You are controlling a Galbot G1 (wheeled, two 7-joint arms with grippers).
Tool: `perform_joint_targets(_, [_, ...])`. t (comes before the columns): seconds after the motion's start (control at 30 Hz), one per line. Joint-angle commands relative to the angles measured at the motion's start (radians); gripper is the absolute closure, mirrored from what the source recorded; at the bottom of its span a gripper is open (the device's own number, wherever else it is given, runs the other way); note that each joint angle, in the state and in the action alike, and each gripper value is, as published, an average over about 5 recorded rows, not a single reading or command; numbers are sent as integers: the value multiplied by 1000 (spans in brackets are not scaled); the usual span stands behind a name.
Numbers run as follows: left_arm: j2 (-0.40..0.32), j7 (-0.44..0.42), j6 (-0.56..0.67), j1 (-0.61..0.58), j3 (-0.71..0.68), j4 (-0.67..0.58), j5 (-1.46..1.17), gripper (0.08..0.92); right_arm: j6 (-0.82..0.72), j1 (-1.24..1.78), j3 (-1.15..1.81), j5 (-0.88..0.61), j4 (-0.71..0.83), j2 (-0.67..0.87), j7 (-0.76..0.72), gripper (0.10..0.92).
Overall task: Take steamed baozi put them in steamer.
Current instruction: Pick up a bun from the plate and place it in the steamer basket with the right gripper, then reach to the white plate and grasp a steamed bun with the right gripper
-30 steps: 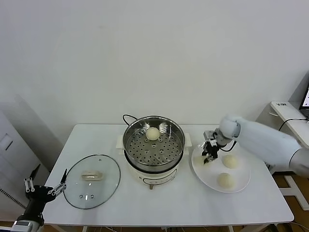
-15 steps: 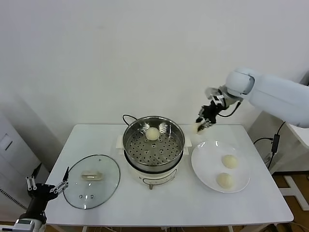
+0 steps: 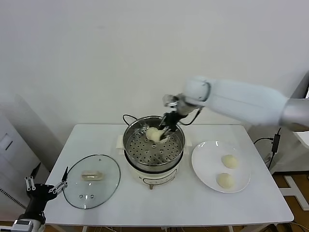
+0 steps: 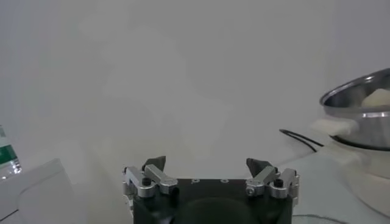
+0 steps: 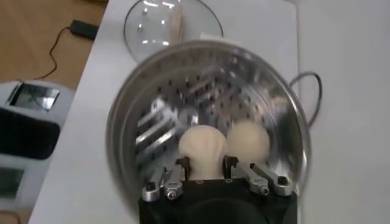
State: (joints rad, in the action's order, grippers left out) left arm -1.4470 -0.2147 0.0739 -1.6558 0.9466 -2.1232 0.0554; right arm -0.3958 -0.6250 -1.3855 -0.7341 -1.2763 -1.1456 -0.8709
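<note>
The right gripper (image 3: 165, 131) is hovering over the steamer (image 3: 153, 145) at frame centre, its jaws closed on a steamed baozi (image 5: 203, 151) that it is holding just above the perforated floor. A second bun (image 5: 248, 139) is already lying in the basket, touching the held one. Two more buns (image 3: 230, 161) are waiting on the white plate (image 3: 205, 169) at centre right. Judged progress: one placed, one arriving, two remaining. The left gripper (image 3: 44, 190) is idling at lower left, jaws spread and empty, beside the glass lid (image 3: 91, 181).
</note>
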Motion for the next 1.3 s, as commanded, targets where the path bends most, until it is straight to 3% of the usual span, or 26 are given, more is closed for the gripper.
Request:
perform_joint_targets(0.03, [0, 0, -1, -1, 1, -1, -4, 177, -86, 116, 42, -14, 77, -173, 126, 643])
perform_joint_targets(0.4, [-14, -1, 2, 0, -3, 2, -3, 177, -84, 157, 36, 31, 121, -189, 149, 510])
perform_joint_targets(0.73, [-14, -1, -2, 8, -18, 5, 5, 177, -83, 85, 29, 38, 78, -136, 122, 243])
perform_joint_targets(0.83, [-12, -1, -4, 10, -21, 2, 5, 177, -73, 40, 28, 40, 56, -83, 86, 209])
perform_joint_targets(1.07, [-8, -1, -2, 9, -21, 2, 3, 177, 31, -129, 49, 101, 53, 120, -187, 203])
perform_joint_targets(1.3, [-8, 0, -8, 16, -31, -8, 12, 177, 201, -206, -7, 331, 112, 336, -421, 203])
